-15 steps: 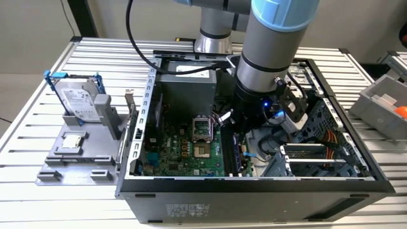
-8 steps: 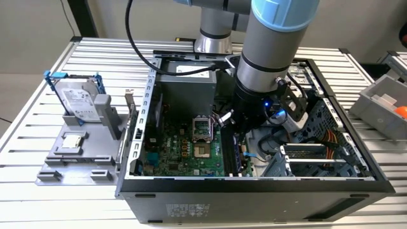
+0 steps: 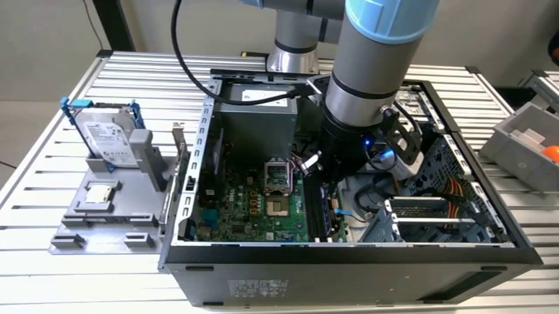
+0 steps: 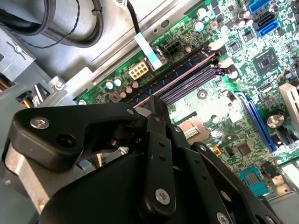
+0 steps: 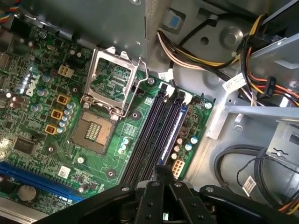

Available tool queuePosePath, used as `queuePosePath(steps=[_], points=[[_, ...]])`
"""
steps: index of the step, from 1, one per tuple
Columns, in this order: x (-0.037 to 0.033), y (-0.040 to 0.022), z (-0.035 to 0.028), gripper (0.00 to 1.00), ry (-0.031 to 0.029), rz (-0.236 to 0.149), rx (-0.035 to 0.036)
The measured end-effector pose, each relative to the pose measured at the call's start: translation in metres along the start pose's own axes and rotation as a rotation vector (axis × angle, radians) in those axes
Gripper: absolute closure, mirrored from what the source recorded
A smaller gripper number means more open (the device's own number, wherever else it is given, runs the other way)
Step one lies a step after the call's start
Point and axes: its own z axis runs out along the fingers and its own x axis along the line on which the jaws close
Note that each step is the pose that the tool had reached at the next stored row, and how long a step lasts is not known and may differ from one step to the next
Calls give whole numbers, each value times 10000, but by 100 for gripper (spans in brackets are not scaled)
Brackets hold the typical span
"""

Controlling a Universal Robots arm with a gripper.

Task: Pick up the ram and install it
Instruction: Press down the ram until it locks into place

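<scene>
The gripper (image 4: 150, 105) hung just above the motherboard's slots (image 5: 154, 135), fingers closed together with the ram (image 5: 172, 135) apparently seated, so pressing home or release remained.

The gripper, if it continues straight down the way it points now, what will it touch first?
Most likely the black memory slots on the motherboard. The gripper hangs directly over them inside the open computer case. How much gap remains is unclear.
</scene>
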Motion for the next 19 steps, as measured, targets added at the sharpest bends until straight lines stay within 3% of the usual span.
queuePosePath(steps=[19], points=[[-1, 0, 0, 100, 3, -827, -21]])
